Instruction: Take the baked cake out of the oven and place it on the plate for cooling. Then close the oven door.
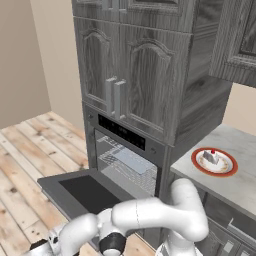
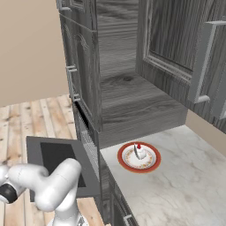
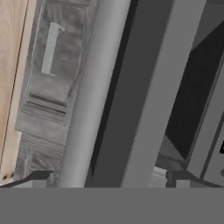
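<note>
Sitting on the round red-rimmed plate (image 2: 138,157) on the marbled bench (image 2: 185,176), the white wedge cake (image 2: 140,151) stands cherry-up. Oven door (image 1: 82,192) lies flat; pincer (image 3: 105,177) fingers apart straddle its cylindrical silver handle (image 3: 89,100).

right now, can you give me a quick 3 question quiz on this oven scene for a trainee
1. True or false: the baked cake already sits on the plate.
2. The oven door is: A) shut, B) folded down open, C) taken off.
3. Fill in: in the hand view, the tool has its tips either side of the door's long silver bar ______.

Key:
1. True. The slice with its cherry is on the red-rimmed plate on the counter, right of the oven.
2. B. The door lies flat and the wire rack shows inside.
3. handle. The jaws stand wide and hold nothing.
</note>
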You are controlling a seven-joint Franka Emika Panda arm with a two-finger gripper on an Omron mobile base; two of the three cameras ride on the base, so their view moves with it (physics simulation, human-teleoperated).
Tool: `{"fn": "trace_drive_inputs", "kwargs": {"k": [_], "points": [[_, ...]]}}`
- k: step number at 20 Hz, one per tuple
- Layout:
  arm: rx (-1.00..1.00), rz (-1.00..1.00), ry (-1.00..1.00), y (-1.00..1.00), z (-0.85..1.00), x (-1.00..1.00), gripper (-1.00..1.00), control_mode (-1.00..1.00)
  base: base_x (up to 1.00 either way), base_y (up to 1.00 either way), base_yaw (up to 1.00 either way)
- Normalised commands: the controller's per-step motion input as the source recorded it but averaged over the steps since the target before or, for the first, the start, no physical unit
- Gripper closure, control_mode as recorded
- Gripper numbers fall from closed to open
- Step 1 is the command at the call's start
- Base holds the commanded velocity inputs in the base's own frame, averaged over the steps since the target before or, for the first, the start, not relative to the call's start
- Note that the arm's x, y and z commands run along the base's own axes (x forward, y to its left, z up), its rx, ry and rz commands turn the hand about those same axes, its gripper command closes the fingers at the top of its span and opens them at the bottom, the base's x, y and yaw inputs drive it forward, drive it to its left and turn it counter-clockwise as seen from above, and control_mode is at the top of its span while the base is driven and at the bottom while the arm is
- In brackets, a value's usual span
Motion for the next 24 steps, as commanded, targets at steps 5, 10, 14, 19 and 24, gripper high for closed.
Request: {"fn": "trace_drive_inputs", "kwargs": {"k": [5,10,14,19,24], "points": [[-0.18,-0.08,-0.01,0.01,-0.38,0.19,-1.00,-1.00,0.00,0.00,0.00],[-0.18,-0.08,-0.03,0.00,-0.32,0.18,-1.00,-1.00,0.00,0.00,0.00],[-0.18,-0.08,-0.06,0.00,-0.27,0.21,-1.00,-1.00,0.00,0.00,0.00],[-0.18,-0.09,-0.11,0.00,-0.09,0.25,-1.00,-1.00,0.00,0.00,0.00],[-0.21,-0.11,-0.17,0.00,0.00,0.33,-1.00,-1.00,0.00,0.00,0.00]]}}
